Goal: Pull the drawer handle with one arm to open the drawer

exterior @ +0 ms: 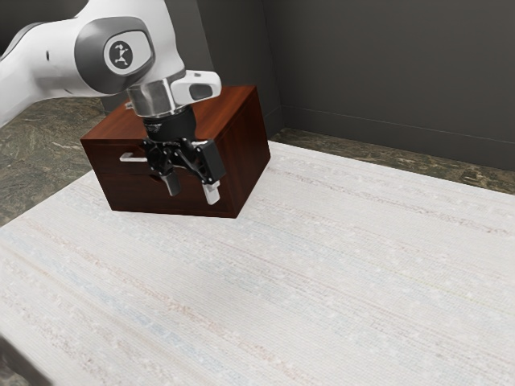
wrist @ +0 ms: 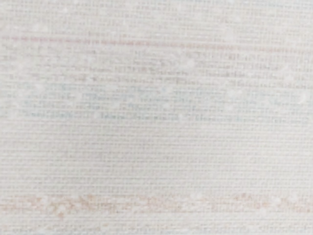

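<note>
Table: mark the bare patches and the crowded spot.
The pale woven tabletop lies bare from the dark red-brown wooden drawer box to the near edge and toward the exterior view's right. Crowded: the box front, where the black gripper hangs open.

Your arm had white rounded shells, a grey joint cap with a dark round emblem, and a silver wrist collar. Your gripper was black, with one pale fingertip.

Even light spreads over the pale woven tablecloth below the black two-finger gripper. Behind it, the dark red wooden drawer box has a brighter top than front; grey walls beyond are dim.
</note>
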